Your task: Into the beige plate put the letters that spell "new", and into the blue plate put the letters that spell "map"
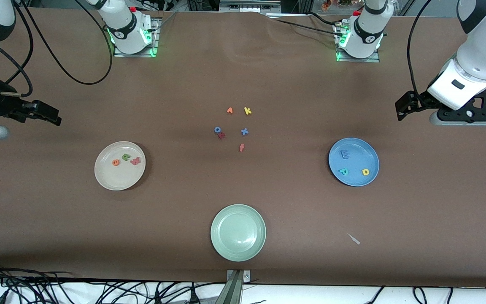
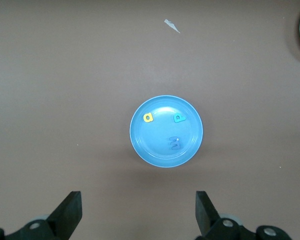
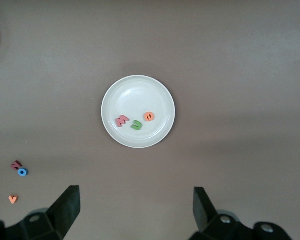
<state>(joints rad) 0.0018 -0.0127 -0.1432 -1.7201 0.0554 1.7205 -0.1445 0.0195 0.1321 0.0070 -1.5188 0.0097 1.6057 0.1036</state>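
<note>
The beige plate (image 1: 116, 179) (image 3: 137, 92) lies toward the right arm's end and holds the orange e (image 1: 115, 162), green n (image 1: 125, 157) and pinkish-red w (image 1: 135, 160). In the blue plate (image 1: 359, 147) (image 2: 157, 150), toward the left arm's end, lie the blue m (image 1: 344, 153), teal p (image 1: 343, 171) and yellow a (image 1: 365, 172). My left gripper (image 1: 400, 110) (image 2: 139, 210) hangs open and empty high over the table, off to the side of the blue plate. My right gripper (image 1: 55, 118) (image 3: 136, 207) is also open and empty, raised beside the beige plate.
A pale green plate (image 1: 238, 249) sits nearest the front camera. Loose letters lie mid-table: orange v (image 1: 229, 110), yellow k (image 1: 247, 110), blue o (image 1: 217, 129), a red letter (image 1: 222, 135), blue x (image 1: 244, 131), orange f (image 1: 241, 147). A white scrap (image 1: 354, 239) lies nearer the camera than the blue plate.
</note>
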